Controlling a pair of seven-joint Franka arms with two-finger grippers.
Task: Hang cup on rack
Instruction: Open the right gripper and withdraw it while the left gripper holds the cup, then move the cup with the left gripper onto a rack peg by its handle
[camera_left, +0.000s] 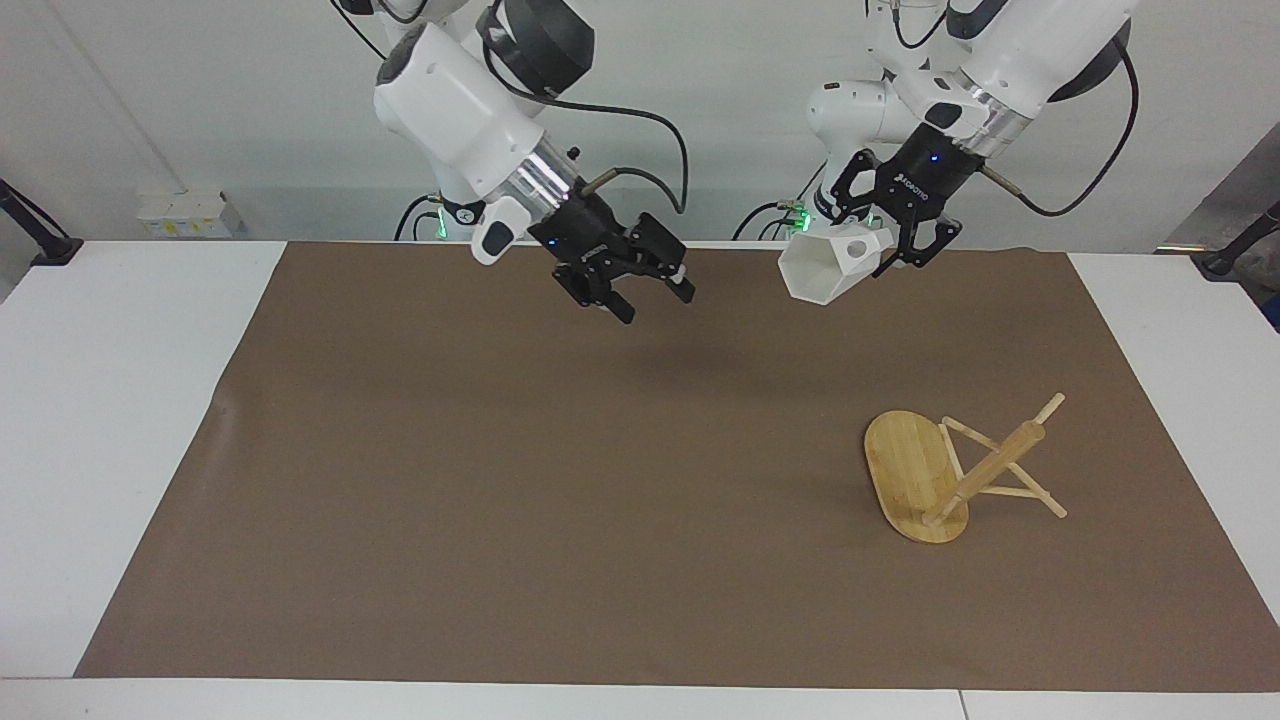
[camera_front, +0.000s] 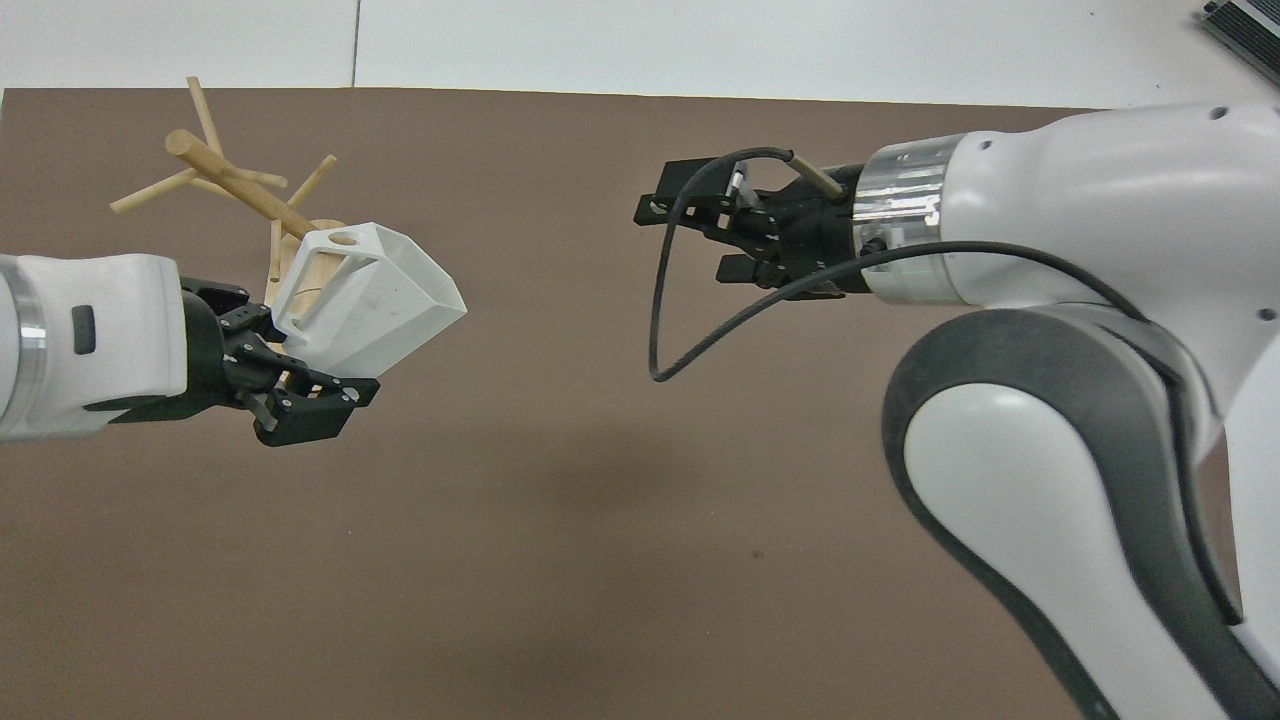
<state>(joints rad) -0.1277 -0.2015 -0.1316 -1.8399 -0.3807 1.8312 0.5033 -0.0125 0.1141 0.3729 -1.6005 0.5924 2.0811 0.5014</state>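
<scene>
The white faceted cup (camera_left: 815, 270) hangs in the air over the brown mat, its hexagonal mouth tipped down. My left gripper (camera_left: 888, 248) is shut on its handle side; it also shows in the overhead view (camera_front: 300, 362), holding the cup (camera_front: 390, 300). My right gripper (camera_left: 655, 300) is open and empty over the mat, apart from the cup, and shows in the overhead view (camera_front: 682, 236). The bamboo rack (camera_left: 915, 470) sits on the mat toward the left arm's end. Its post (camera_left: 990, 468) stands upright and the pegs are clear of the mat. The cup hides part of the rack's base (camera_front: 300, 268).
A brown mat (camera_left: 500, 480) covers most of the white table (camera_left: 110, 420). The right arm's cable loop (camera_front: 665, 330) hangs below its wrist.
</scene>
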